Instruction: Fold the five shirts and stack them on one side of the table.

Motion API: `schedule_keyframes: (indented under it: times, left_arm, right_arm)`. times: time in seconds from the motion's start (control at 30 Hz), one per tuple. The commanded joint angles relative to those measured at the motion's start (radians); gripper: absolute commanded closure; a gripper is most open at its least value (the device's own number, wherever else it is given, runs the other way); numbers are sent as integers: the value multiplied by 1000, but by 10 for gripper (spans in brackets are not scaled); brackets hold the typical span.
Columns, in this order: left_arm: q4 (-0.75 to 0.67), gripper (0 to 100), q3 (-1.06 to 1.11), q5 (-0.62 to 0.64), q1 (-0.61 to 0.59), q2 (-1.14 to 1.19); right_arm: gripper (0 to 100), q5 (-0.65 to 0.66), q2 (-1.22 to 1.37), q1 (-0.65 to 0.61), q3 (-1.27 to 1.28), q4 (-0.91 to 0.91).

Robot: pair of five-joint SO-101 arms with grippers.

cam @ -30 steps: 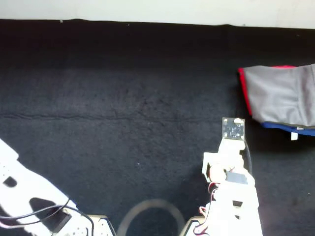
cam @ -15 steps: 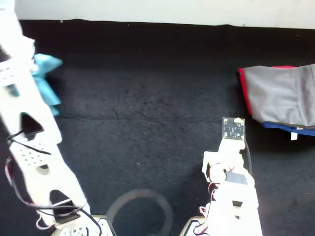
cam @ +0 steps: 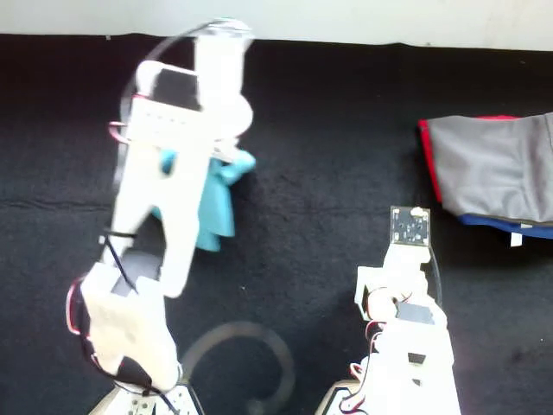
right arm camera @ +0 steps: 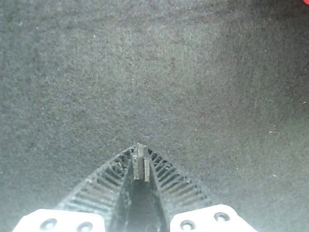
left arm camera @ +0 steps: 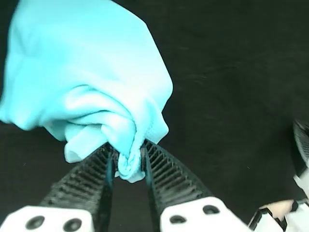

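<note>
Swinging in from the left edge, the left arm [cam: 164, 216] now reaches over the left middle of the table [cam: 328, 130], and the left gripper [left arm camera: 126, 155] is clamped on a bunched bit of the blue shirt [left arm camera: 87, 72], which hangs crumpled. The right gripper [right arm camera: 141, 163] sits near the right, fingers together on nothing, and the folded stack [cam: 492, 169] lies at the far right. It looks best to lower the shirt onto open table, well apart from the stack, and let go only once it lies down.
</note>
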Motion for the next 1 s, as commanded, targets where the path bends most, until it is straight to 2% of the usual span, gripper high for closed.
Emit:
schedule_keyframes:
  times: [0.0,0.07,0.2,0.33,0.47,0.57,0.73,0.97]
  left_arm:
    - [-12,968,1,8,153,-108]
    - [-34,905,1,8,199,-131]
    - [-44,787,1,5,183,-148]
    - [-44,816,4,3,51,-148]
    - [-43,832,10,3,-143,-114]
    - [-51,832,39,3,-214,-31]
    - [-51,829,51,3,-145,134]
    - [-52,829,50,6,-2,320]
  right_arm:
    - [991,-8,-10,-10,-2,-13]
    - [991,-8,-12,-10,-2,-13]
    - [991,-8,-13,-8,-5,-12]
    - [990,-6,-15,-7,-33,39]
    - [987,-3,-7,-19,-200,211]
    - [923,-3,-5,-91,-360,363]
    - [796,-2,-7,-226,-463,496]
    - [792,0,-15,-179,-441,504]
